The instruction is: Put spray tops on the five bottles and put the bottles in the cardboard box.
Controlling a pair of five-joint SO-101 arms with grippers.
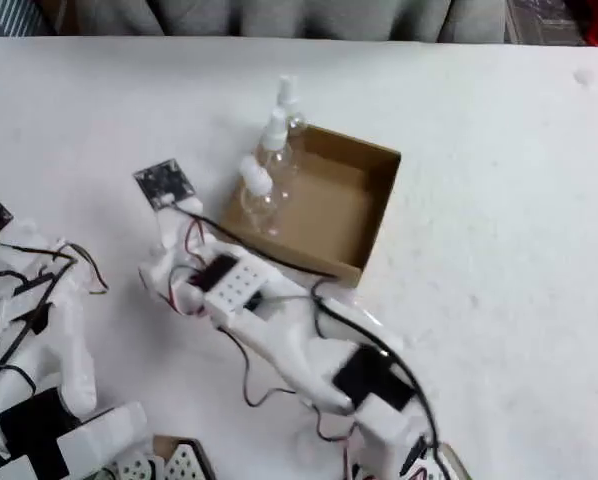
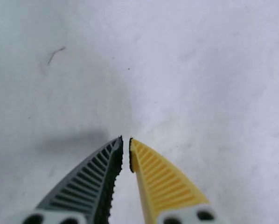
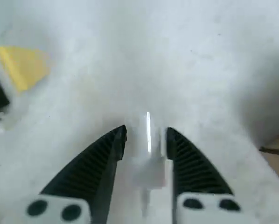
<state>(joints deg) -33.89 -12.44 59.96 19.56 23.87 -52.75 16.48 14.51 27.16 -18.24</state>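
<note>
Right hand (image 3: 146, 129) grips spray top (image 3: 151, 170) by cardboard box (image 1: 329, 210) edge; left hand (image 2: 126, 140) closed.

Three bottles (image 1: 288, 98) (image 1: 275, 140) (image 1: 260, 195) with spray tops, one cardboard box (image 1: 331, 212), one more spray top (image 3: 149, 140) held in the right gripper (image 3: 145, 133), two grippers counting the left gripper (image 2: 126, 143), one desk (image 1: 499, 200).

No text, number or sign can be read anywhere. The brown open cardboard box (image 1: 334, 215) shows plain, unprinted faces
</note>
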